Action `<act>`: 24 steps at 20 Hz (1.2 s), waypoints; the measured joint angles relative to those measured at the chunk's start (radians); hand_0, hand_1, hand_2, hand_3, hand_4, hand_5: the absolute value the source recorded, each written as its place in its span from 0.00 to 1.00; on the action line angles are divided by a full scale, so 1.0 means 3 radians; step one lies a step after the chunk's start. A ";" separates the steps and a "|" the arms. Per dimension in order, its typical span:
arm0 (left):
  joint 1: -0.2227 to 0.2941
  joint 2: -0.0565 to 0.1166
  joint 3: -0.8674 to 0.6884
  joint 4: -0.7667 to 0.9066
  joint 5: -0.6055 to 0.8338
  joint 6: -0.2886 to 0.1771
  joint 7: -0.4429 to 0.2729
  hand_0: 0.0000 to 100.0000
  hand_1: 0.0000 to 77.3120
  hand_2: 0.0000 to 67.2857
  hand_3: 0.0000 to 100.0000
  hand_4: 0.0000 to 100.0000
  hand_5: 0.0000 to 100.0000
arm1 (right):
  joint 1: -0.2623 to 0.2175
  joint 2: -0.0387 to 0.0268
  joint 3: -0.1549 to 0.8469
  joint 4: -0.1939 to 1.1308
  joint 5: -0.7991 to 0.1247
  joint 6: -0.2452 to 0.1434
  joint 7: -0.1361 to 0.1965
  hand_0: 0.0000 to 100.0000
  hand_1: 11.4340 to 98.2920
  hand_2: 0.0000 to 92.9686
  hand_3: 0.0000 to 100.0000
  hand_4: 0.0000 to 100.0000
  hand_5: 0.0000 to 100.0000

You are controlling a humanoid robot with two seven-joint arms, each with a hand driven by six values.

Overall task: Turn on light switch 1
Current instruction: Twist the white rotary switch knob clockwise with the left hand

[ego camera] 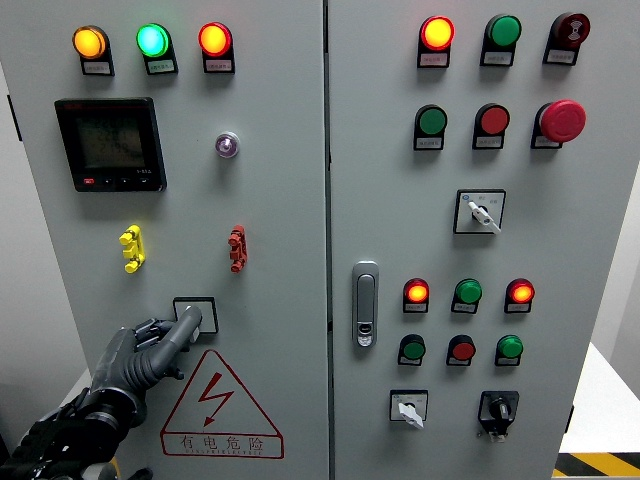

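Observation:
Light switch 1 [196, 312] is a small selector in a white square plate with a black rim. It is low on the grey cabinet's left door, just above the red lightning warning triangle [221, 405]. My left hand [187, 322], black and jointed, comes up from the lower left. Its fingertips are closed over the switch knob, which they mostly hide, so I cannot read the knob's position. The remaining fingers are curled behind. My right hand is out of view.
Above the switch sit a yellow toggle [132, 248], a red toggle [237, 248], a black meter display [109, 144] and three lit lamps. The door handle [366, 303] is on the right door, among buttons and rotary selectors [408, 406].

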 measured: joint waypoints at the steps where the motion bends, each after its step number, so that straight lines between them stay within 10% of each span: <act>1: -0.0001 0.0000 0.0001 0.0001 0.0000 -0.0002 0.0002 0.48 0.79 0.76 0.81 0.99 0.73 | 0.0000 0.0000 0.0000 0.0000 0.0000 0.0000 0.0000 0.00 0.10 0.00 0.20 0.19 0.10; 14: -0.0022 0.0010 0.0015 0.0002 0.0000 -0.0002 0.0045 0.80 0.89 0.76 0.80 0.98 0.72 | 0.0000 -0.0001 0.0000 0.0001 0.0000 -0.0001 0.0000 0.00 0.09 0.00 0.20 0.19 0.10; 24: -0.0026 0.0011 0.0010 0.0002 0.0000 0.0002 0.0048 0.89 0.79 0.76 0.81 0.98 0.72 | 0.0000 0.0000 0.0000 0.0000 0.0000 0.0000 0.0000 0.00 0.10 0.00 0.20 0.19 0.10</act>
